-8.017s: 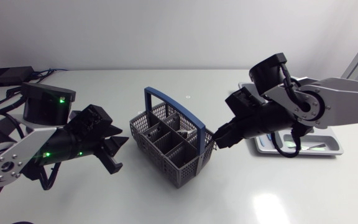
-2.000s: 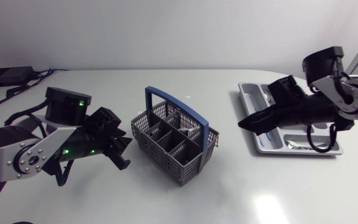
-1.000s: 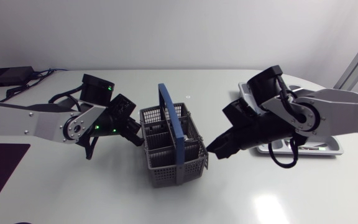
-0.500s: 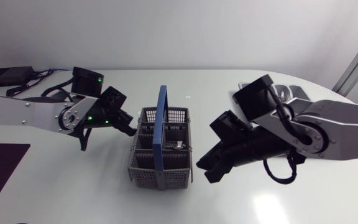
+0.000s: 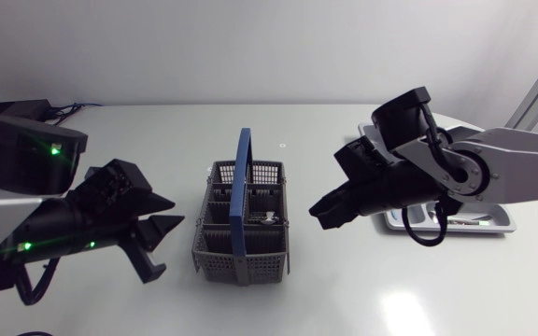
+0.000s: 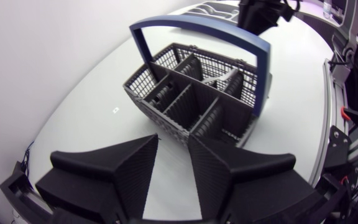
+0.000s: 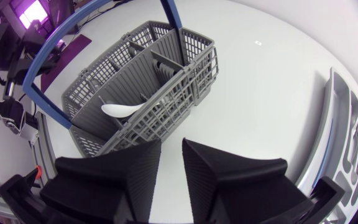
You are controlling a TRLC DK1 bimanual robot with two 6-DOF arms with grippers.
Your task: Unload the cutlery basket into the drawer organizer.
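Head view shows the cutlery basket (image 5: 242, 222) in the middle of the table (image 5: 390, 299), with its blue handle (image 5: 242, 177) running from near to far, and the drawer organizer (image 5: 496, 222) well apart at the right, partly hidden behind the right arm. The left gripper (image 6: 173, 149) hangs at the left of the basket and its fingers stand apart with nothing between them. The right gripper (image 7: 171, 149) hangs just beside the right wall of the basket, and its claw is also parted and empty. From the right wrist view, one white spoon (image 7: 124, 109) lies slanted in a compartment near the middle. I cannot tell if other pieces are hidden in the mesh. I judge that the spoon is light, stiff and smooth, so it can slip or turn between the broad fingers. The best place to take hold seems the thin stem, not the round bowl. The walls of the compartment leave little room, so the fingers probably must come from above.
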